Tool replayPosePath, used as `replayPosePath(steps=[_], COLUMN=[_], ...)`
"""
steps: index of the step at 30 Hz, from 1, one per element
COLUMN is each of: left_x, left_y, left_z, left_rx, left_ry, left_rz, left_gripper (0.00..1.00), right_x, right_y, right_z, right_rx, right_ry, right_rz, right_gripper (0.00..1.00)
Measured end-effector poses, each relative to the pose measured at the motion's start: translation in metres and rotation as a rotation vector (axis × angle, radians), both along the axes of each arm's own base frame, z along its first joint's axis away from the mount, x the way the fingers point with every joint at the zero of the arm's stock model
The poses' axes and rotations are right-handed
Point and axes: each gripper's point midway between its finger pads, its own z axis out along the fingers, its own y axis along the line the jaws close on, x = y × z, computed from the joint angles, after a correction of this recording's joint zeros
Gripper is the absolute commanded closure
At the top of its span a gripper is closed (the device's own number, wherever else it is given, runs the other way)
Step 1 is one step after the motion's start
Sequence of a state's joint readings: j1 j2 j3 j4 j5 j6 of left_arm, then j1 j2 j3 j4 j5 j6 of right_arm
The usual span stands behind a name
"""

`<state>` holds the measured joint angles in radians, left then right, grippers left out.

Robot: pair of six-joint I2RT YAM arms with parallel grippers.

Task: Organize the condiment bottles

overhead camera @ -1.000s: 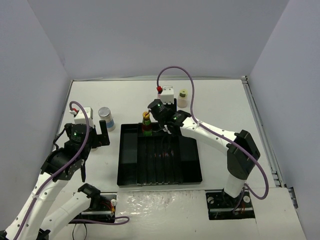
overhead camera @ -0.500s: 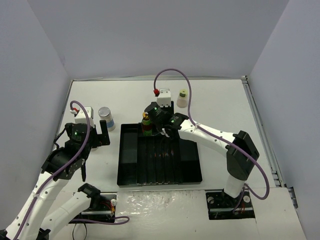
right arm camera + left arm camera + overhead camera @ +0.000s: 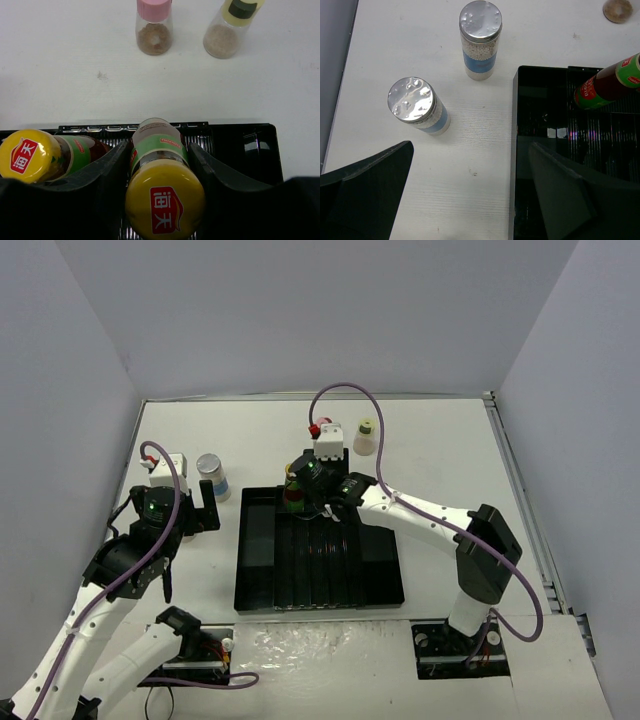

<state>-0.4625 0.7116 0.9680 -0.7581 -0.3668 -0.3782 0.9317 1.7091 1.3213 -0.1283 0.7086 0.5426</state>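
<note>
The yellow-capped bottle (image 3: 164, 200) is being squeezed in the jaws of the right gripper (image 3: 159, 150) at the far end of the black tray (image 3: 250, 145), just beside its twin (image 3: 35, 155). I think it is needing a slow, straight lowering until its bottom is sitting flat. It is standing tall, cap pointing up, while the jaws of the left gripper (image 3: 465, 200) are hanging wide apart, holding nothing.

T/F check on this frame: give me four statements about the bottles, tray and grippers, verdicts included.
1. The right gripper is shut on a yellow-capped, green-labelled bottle. True.
2. Both silver-lidded, blue-labelled shakers sit in the black divided tray. False: they stand on the white table beside it.
3. The left gripper holds a shaker. False: it is open and empty.
4. The pink-capped clear bottle stands on the table outside the tray. True.
</note>
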Motion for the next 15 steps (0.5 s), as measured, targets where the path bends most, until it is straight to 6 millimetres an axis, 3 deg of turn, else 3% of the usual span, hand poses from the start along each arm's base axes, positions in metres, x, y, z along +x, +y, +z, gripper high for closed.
replayPosePath(steps=[15], left_x=[0.0002], left_y=[0.0000], left_z=[-0.0003], left_rx=[0.001], left_ry=[0.001], left_rz=[0.000], left_gripper=[0.03], right_x=[-0.0053], right_y=[-0.0089], right_z=[-0.0022], right_rx=[-0.003], right_ry=[0.005], right_rz=[-0.016], right_gripper=[1.00])
